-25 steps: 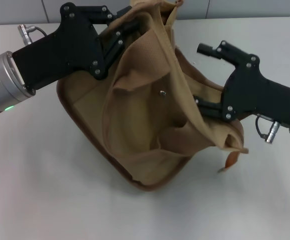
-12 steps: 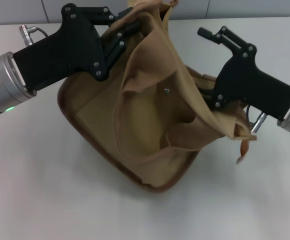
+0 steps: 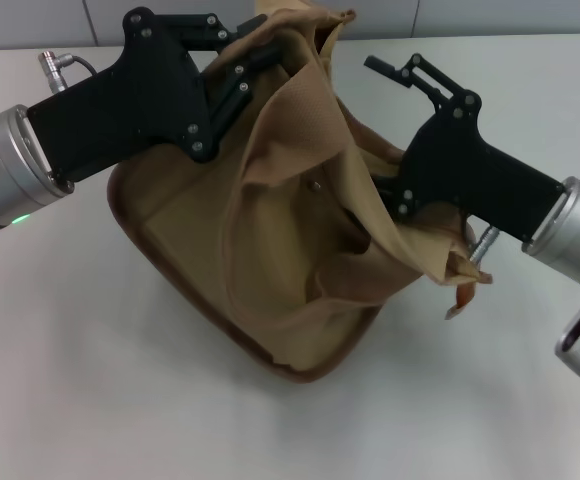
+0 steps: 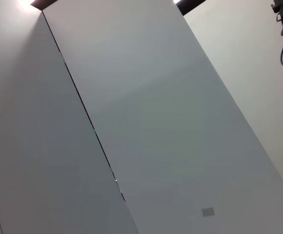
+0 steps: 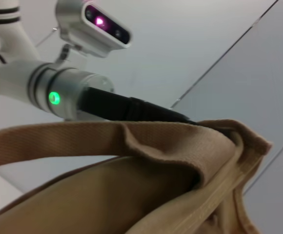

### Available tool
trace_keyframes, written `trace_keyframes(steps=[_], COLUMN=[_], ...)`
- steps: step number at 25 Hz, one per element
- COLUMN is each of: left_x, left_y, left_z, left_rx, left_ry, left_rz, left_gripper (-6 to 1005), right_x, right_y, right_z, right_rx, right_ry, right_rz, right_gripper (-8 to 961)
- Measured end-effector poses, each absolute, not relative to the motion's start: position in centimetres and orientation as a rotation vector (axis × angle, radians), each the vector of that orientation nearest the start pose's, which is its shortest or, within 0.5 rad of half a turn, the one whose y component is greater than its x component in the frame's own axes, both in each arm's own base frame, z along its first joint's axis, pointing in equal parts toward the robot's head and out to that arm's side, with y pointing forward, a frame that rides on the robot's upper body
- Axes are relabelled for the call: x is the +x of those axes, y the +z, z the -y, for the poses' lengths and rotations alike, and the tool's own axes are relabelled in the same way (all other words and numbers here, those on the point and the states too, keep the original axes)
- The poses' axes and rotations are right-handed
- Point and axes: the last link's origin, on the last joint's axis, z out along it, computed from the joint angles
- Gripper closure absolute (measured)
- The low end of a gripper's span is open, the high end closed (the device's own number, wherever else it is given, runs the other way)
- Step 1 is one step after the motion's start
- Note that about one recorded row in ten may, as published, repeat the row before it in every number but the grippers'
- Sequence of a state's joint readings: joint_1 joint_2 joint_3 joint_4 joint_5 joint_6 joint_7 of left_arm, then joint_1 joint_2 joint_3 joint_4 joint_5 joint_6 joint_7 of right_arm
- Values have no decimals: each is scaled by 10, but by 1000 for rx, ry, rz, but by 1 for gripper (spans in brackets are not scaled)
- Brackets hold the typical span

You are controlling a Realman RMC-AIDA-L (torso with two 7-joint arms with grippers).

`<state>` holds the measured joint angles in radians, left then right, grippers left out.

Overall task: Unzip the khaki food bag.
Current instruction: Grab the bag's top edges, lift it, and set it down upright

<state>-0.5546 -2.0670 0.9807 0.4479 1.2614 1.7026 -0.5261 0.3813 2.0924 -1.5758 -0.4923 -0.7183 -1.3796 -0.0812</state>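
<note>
The khaki food bag [image 3: 270, 260] sits at the middle of the pale surface [image 3: 80, 380], tipped over so that its brown-trimmed base faces the near-left side and its top points away toward the back; the canvas is crumpled and pulled up into a peak at the far end. A small metal snap [image 3: 315, 185] shows on the front panel, and a brown tab [image 3: 462, 298] hangs off the bag's right-hand corner just above the surface. The left pincer [image 3: 255, 55] reaches in from the left and is clamped on the bunched fabric at the bag's upper far edge, its dark fingers pressed into the cloth there. The right pincer [image 3: 375, 195] comes in from the right and meets the bag's right side, where folds of canvas wrap over its lower finger while another finger juts free above the bag; it is wide open and not pinching anything. In the right wrist view a wide strap and a folded fabric edge of the bag [image 5: 146, 195] fill the lower half, with the left arm's silver wrist [image 5: 68, 92] and its green light behind. The left wrist view shows mostly grey wall panels [image 4: 146, 117]
</note>
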Motion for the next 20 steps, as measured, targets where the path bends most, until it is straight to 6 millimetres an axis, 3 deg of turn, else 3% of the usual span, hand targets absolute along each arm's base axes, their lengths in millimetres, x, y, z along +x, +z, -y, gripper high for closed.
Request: trace_keyframes(steps=[9, 20], left_x=[-194, -194], left_y=[6, 6], left_z=[-328, -327], left_rx=[-2275, -2273], left_ry=[-1202, -1206], left_rz=[-414, -415], left_gripper=[846, 842], right_x=[206, 207], right_y=[-52, -68], right_z=[-316, -302], right_rx=[-2004, -2049], right_ry=[752, 744], right_rz=[642, 708], right_gripper=[112, 399])
